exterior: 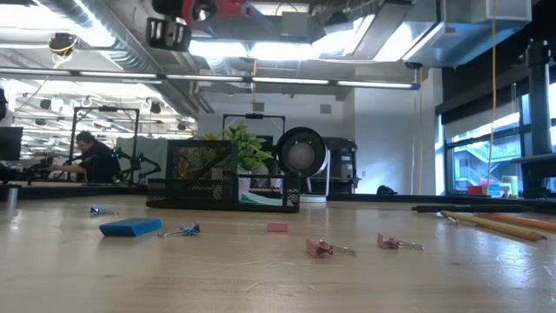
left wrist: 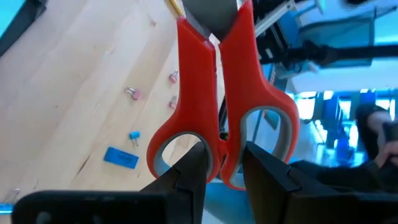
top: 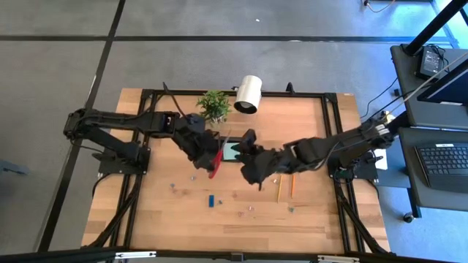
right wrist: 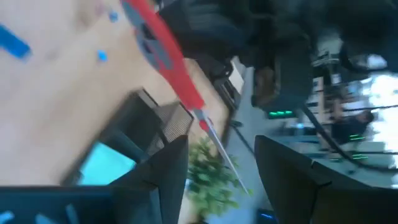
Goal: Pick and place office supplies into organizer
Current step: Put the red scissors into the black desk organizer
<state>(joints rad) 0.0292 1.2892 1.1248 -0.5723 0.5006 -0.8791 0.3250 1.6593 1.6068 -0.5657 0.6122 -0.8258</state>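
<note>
Red-handled scissors [top: 216,159] hang in the air at the left end of the black organizer [top: 232,151], with my left gripper [left wrist: 222,152] shut on their handles. A teal note pad [right wrist: 106,165] lies inside the organizer. My right gripper [right wrist: 214,168] hovers open over the organizer's right end, empty. Two pencils [top: 285,187] lie on the table to the right. A blue piece [top: 210,201] and small clips [exterior: 323,249] lie nearer the front. My left gripper pinches the scissors' two red handles between its fingers where the finger loops meet [left wrist: 219,140], one fingertip [left wrist: 196,163] at each loop. The scissors are lifted clear of the table, and their blades [left wrist: 211,12] point away from the gripper.
A green potted plant [top: 213,106] and a white cylindrical lamp [top: 248,93] stand at the far edge behind the organizer. A pink eraser [exterior: 276,227] lies among the clips. The black table frame [top: 329,131] runs along the table's sides.
</note>
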